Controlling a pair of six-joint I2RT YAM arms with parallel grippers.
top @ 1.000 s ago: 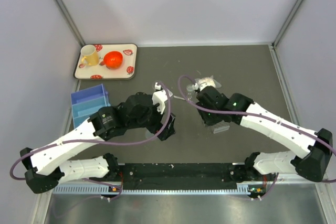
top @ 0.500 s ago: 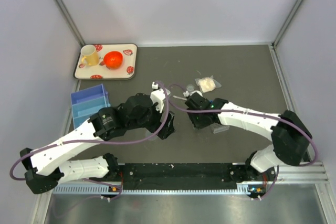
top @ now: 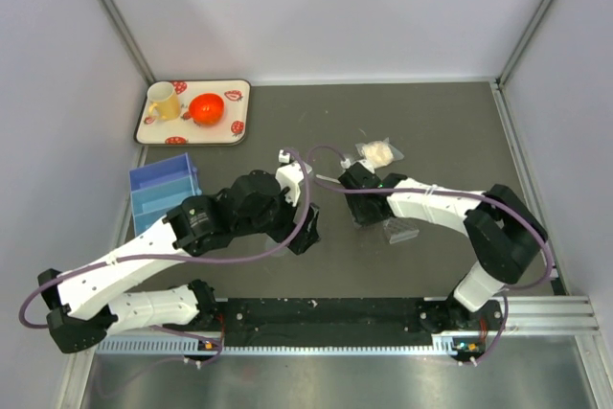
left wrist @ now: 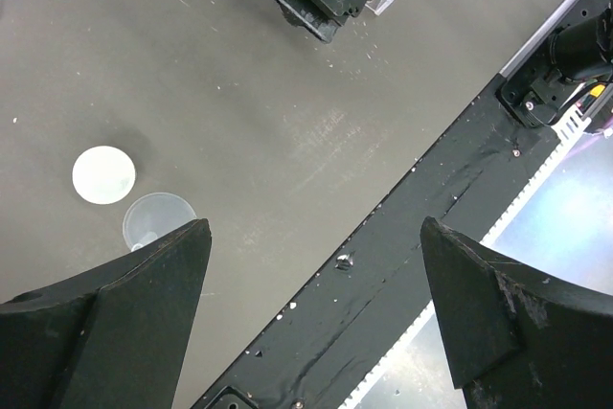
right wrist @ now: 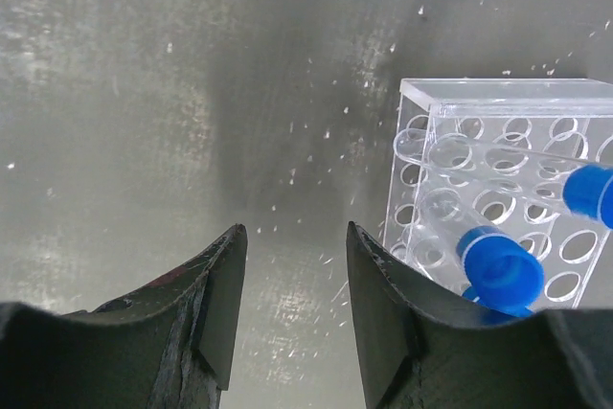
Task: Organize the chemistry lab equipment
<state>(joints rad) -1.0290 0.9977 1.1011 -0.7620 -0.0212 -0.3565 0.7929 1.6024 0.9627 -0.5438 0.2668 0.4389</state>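
The clear gridded tube rack lies on the dark table right of centre. In the right wrist view the rack holds blue-capped tubes and sits just right of my right gripper, which is open, empty and low over bare table. In the top view the right gripper is just left of the rack. My left gripper is open and empty above the table's near edge; in the top view it is at centre. A clear tiny cup and a white round disc lie by its left finger.
A clear bag with something pale in it lies behind the right gripper. A blue bin stands at the left. A patterned tray at the back left holds a yellow mug and an orange-red bowl. A black rail runs along the near edge.
My right arm has folded in and its gripper has come down low beside the rack. The left arm has barely moved.
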